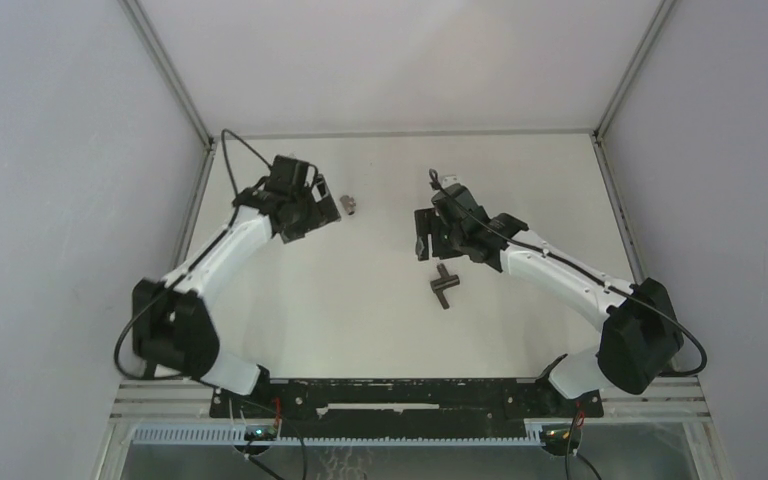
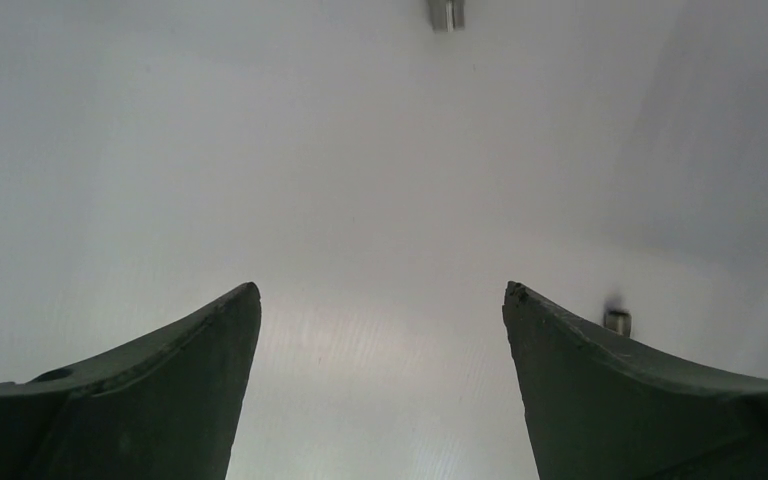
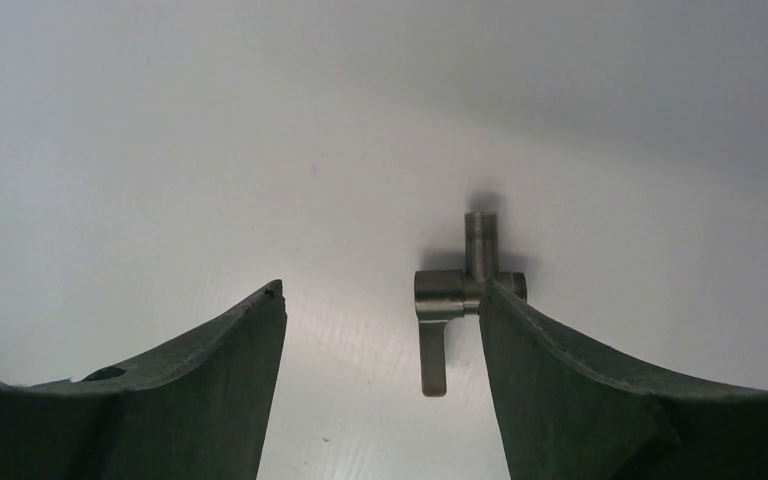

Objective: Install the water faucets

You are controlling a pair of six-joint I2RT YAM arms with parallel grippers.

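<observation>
Holds nothing in spread left hand (image 2: 380, 292) or spread right hand (image 3: 381, 288) — leaves tap (image 3: 450, 290) and fitting (image 1: 352, 206) apart on the worktop (image 1: 360, 330), unjoined.

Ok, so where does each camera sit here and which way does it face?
Top external: fixed above and behind the arm bases, looking down on the white table; both arms show whole, with the left gripper, right gripper and tap piece.
Left wrist: on the left wrist, facing the table past its own fingers; a silvery fitting sits at the top edge.
Right wrist: on the right wrist, facing the table past its own fingers, the tap piece beside one.
Shared: the top and right wrist views both show the tap piece.
</observation>
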